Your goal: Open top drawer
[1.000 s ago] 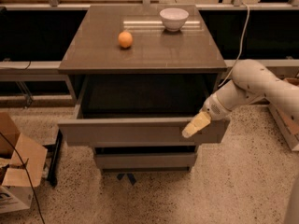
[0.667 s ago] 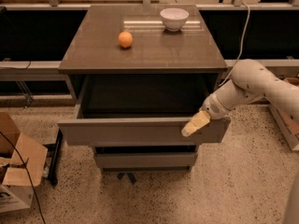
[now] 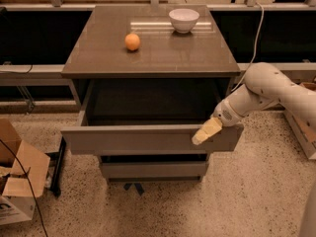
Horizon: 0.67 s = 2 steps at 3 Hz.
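The top drawer is a grey-brown drawer with a wide flat front panel. It stands pulled out from the cabinet, and its deep dark box shows behind the panel. My gripper is at the right part of the drawer's front panel, near its top edge. The yellowish fingers lie against the panel. The white arm reaches in from the right.
An orange and a white bowl sit on the cabinet top. A lower drawer sits below. Cardboard boxes stand on the floor at left. A cable hangs at right.
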### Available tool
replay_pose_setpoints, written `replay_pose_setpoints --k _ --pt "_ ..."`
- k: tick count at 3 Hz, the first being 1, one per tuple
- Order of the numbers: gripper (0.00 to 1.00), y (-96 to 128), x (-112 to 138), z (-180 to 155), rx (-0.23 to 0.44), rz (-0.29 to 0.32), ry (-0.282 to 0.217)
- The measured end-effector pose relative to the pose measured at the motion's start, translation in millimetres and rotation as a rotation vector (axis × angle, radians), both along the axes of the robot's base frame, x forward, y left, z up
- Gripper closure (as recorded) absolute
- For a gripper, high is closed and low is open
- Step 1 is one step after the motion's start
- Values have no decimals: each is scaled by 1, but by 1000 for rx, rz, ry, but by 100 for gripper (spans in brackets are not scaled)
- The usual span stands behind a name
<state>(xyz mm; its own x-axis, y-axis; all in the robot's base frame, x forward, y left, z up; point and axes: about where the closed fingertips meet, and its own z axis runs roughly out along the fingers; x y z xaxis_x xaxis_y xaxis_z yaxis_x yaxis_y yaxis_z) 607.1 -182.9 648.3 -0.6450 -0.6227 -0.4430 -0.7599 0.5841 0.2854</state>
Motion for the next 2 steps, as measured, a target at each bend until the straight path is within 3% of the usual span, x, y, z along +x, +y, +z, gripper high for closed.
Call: replay_pose_setpoints --k 1,2 --pt "18 0 0 0 0 0 0" --pt "25 0 0 1 0 0 0"
